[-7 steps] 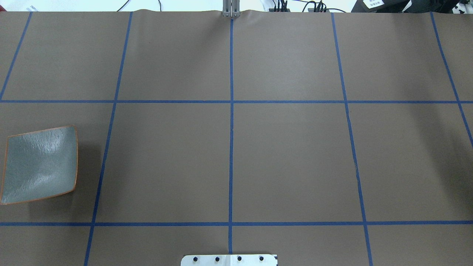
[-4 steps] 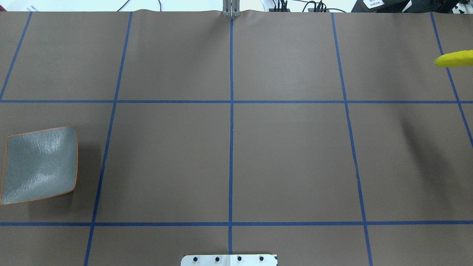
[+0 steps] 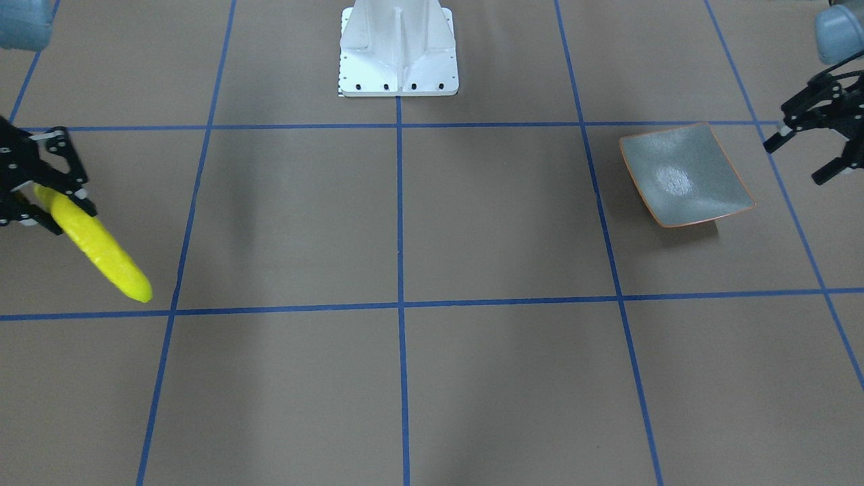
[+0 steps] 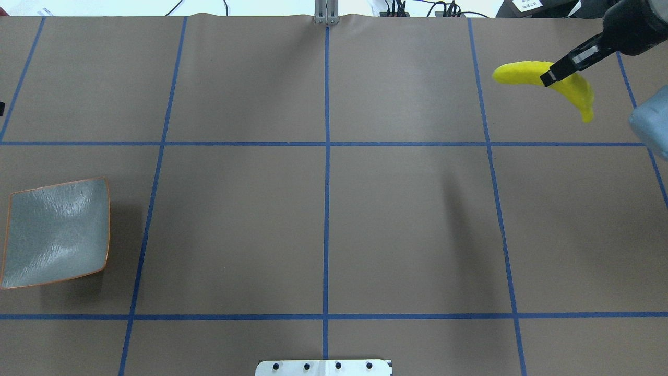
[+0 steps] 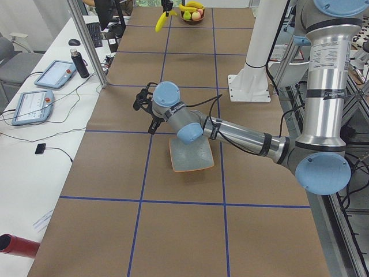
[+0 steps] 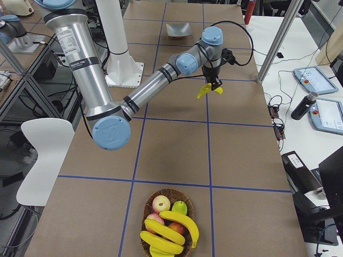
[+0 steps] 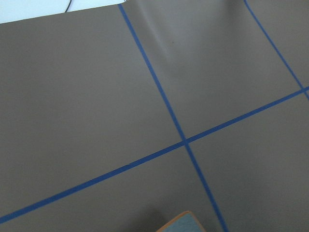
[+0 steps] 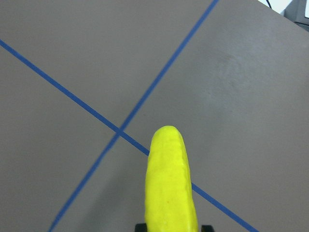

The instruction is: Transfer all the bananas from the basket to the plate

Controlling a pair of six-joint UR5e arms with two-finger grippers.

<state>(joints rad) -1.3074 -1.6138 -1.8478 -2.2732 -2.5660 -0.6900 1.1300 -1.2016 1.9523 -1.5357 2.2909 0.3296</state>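
Observation:
My right gripper (image 4: 554, 74) is shut on a yellow banana (image 4: 522, 72) and holds it in the air over the table's far right square. It also shows in the front view (image 3: 48, 206) with the banana (image 3: 101, 251) hanging slantwise. The right wrist view shows the banana (image 8: 169, 183) between the fingers. The grey-green plate (image 4: 55, 232) with its orange rim lies empty at the near left. My left gripper (image 3: 795, 162) is open and empty, just beyond the plate (image 3: 685, 175). More bananas (image 6: 170, 233) lie in the basket (image 6: 169, 191).
The wicker basket stands at the table's right end, outside the overhead view, and also holds apples (image 6: 159, 203). The robot's white base (image 3: 398, 54) is at the near middle edge. Blue tape lines divide the brown table.
The right gripper has come in from the right edge of the overhead view, carrying the banana leftward over the table. The plate has not moved.

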